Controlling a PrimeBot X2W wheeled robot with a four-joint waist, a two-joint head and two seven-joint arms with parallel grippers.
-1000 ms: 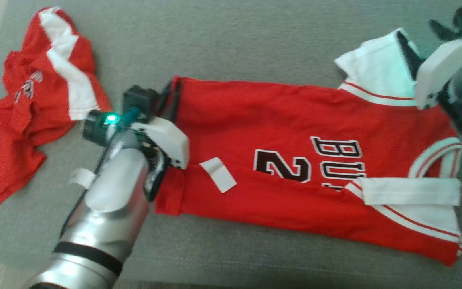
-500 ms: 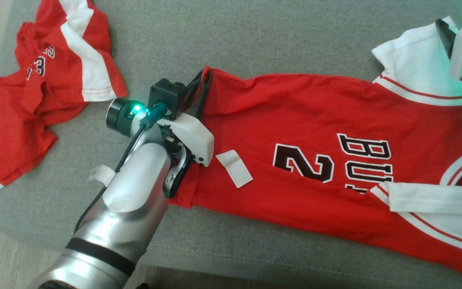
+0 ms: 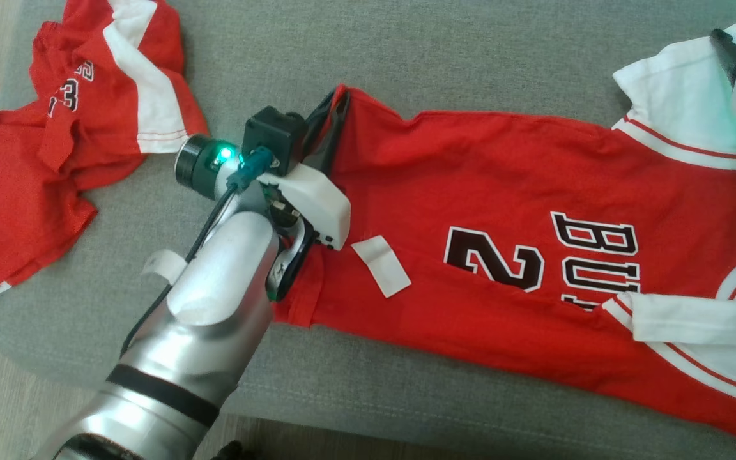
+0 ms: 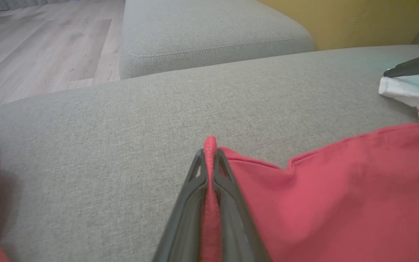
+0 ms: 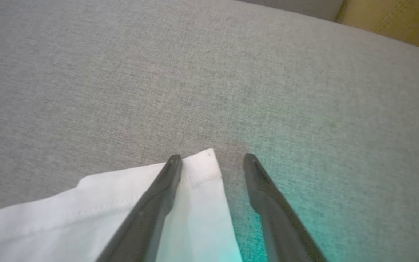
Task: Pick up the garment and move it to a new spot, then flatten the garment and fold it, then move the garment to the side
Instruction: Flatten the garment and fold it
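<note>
Spread lengthwise on the grey sofa cushion (image 3: pixel 470 57): the red jersey (image 3: pixel 470 185), chest print up, with a black 2 and the letters BU outlined in white. Hem end toward the left arm, collar end running off the head view's right edge. White sleeve (image 3: pixel 668 96) laid out at the far right corner. White strip (image 3: pixel 694 319) folded across the near right side. Small white label (image 3: pixel 382 266) lying on the red cloth near the hem.

Left gripper (image 3: pixel 337 105): clamped tight on the jersey's far hem corner. Thin ridge of red cloth (image 4: pixel 210 142) pinched between the 2 dark fingers (image 4: pixel 191 203) and poking out past their tips. Cloth there drawn up into a small peak, rest of the hem lying on the cushion. Green lamp (image 3: pixel 223 153) lit on the wrist.

Right gripper (image 5: pixel 212 158): jaws wide apart, gripping nothing. 1 finger (image 5: pixel 151 211) over the white sleeve's corner, the other (image 5: pixel 275 218) over bare cushion just beside the cloth's edge. Contact with the sleeve impossible to tell. Teal glow on the fabric beneath.

Crumpled well to the left, apart from the jersey: another red garment (image 3: pixel 55 160) with a white panel and a printed 3. Pale wood floor (image 4: pixel 31 47) beyond the cushion's edge, a further grey cushion (image 4: pixel 213 32) and a yellow surface (image 4: pixel 340 18) behind.
</note>
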